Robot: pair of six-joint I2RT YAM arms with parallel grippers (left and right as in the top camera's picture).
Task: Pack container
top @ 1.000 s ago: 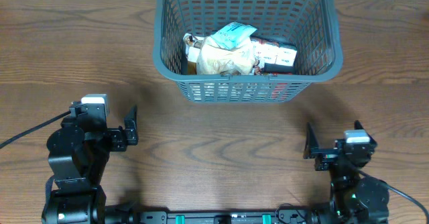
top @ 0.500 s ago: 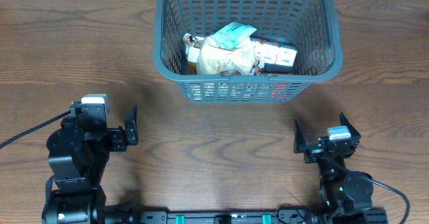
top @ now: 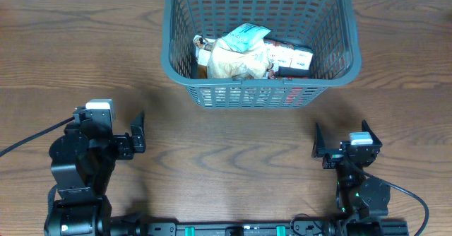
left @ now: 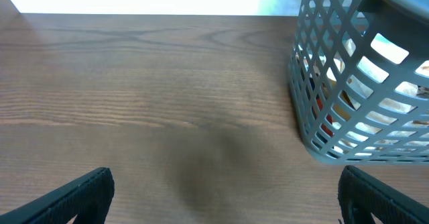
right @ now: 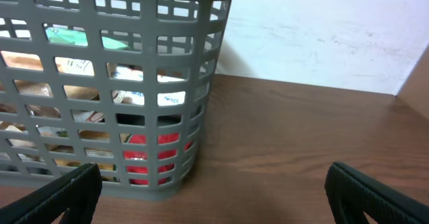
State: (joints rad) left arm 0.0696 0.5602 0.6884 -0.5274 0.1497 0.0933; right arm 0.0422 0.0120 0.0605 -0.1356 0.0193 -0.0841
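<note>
Container (top: 256, 93) at far centre of surface (top: 226, 155), loaded; left end effector (left: 224, 190) and right end effector (right: 211, 184) empty, wide open
Dark grey lattice container stands upright on the wooden surface, far side; snack packets (top: 240, 56) heaped in its near half, something red showing through the front slots. Left end effector sits near-left of it, jaws spread fully, nothing between them. Right end effector near-right, jaws equally wide, holding nothing. Both well apart from the container

Brown wood-grain table (top: 226, 158), white wall (right: 322, 29) behind
</note>
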